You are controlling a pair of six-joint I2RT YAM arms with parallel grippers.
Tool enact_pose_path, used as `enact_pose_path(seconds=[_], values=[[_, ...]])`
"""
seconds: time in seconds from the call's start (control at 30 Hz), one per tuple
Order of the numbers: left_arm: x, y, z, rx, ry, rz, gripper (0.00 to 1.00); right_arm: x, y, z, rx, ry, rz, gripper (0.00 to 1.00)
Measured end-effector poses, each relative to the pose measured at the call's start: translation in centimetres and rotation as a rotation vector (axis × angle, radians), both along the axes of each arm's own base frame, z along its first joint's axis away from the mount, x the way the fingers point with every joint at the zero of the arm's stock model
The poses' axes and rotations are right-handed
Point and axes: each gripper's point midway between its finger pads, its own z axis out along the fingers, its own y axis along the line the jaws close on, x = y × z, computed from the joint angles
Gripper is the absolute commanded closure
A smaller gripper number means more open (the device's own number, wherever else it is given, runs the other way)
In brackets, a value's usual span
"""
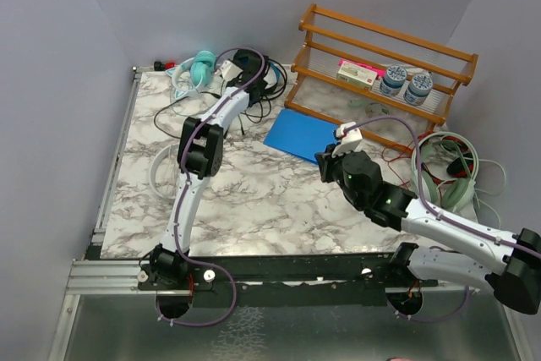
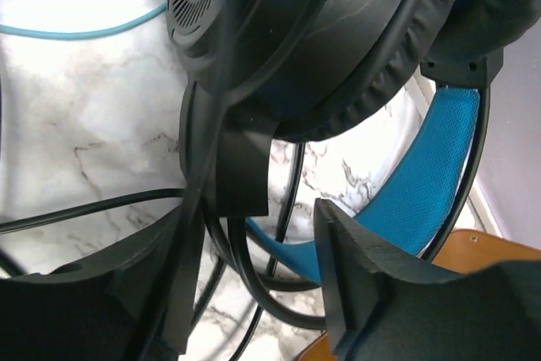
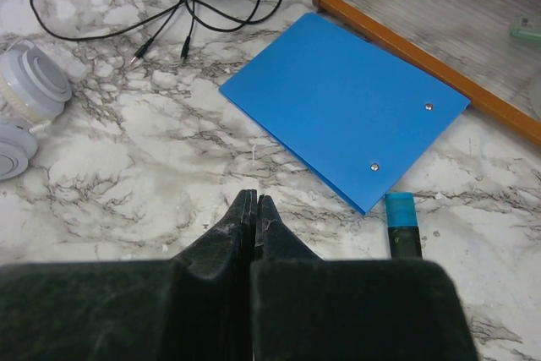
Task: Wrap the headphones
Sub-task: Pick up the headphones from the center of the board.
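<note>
The black headset point(image 2: 338, 48) lies at the far edge of the table point(image 1: 254, 200), close to the back wall and just left of the wooden rack point(image 1: 380, 44). In the left wrist view its padded, wrinkled leather-like ear cushion fills the top. Its blue mesh headband point(image 2: 423, 183) arcs from bottom centre up to the right, so the long axis runs that way. The left gripper point(image 2: 249, 234) hangs over it with its fingers point(image 2: 372, 293) apart. A flat black strap and several thin black cables point(image 2: 287, 209) pass through the gap, but nothing is pinched.

The teal headset point(image 1: 201, 67) sits just to the left, in the far-left corner, and its thin teal cable point(image 2: 84, 33) crosses the marble. This corner is tight: wall behind, rack to the right, loose cable loops spilling toward the middle.

The white headset point(image 1: 159, 166) lies near the left edge, beside the left arm, and its round ribbed cups point(image 3: 34, 82) show in the right wrist view (which way its band runs cannot be told).

The right gripper point(image 3: 255, 213) hovers over bare marble mid-table with its fingers pressed together, holding nothing. Ahead of it lies a flat blue folder point(image 3: 347, 116) with two rivets, one corner near the rack. A blue-capped marker point(image 3: 401, 226) lies just beside the folder's near corner. The near half of the table has the most open room.
</note>
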Motion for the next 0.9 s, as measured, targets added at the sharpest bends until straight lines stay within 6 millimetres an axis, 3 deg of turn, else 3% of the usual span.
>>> enact_pose_path(seconds=[0.1,0.23,0.37,0.47,0.6,0.7,0.8,0.9], values=[[0.5,0.0,-0.4,-0.002,-0.007,0.014,0.78,0.0,-0.1,-0.1,-0.006,0.004,0.000,0.99],[0.2,0.2,-1.0,0.010,0.011,0.013,1.00,-0.2,-0.2,-0.4,-0.015,0.012,0.000,0.99],[-0.7,0.7,-0.7,0.044,0.036,-0.003,1.00,-0.3,-0.4,-0.2,-0.012,0.010,-0.001,0.99],[-1.7,1.7,1.4,0.092,0.032,-0.002,1.00,-0.4,-0.5,0.1,-0.006,0.005,-0.001,0.99],[-3.8,3.5,7.7,0.157,-0.013,0.002,1.00,-0.6,-0.7,0.4,0.000,0.002,-0.002,0.99],[-5.8,5.1,14.7,0.185,-0.106,0.010,1.00,-0.7,-0.9,0.9,0.012,-0.005,-0.002,0.99],[-8.9,6.9,21.5,0.211,-0.207,0.009,1.00,-0.8,-1.1,1.3,0.020,-0.012,-0.002,0.99],[-12.0,8.5,26.2,0.243,-0.277,-0.006,1.00,-0.9,-1.2,1.9,0.027,-0.018,-0.003,0.99]])
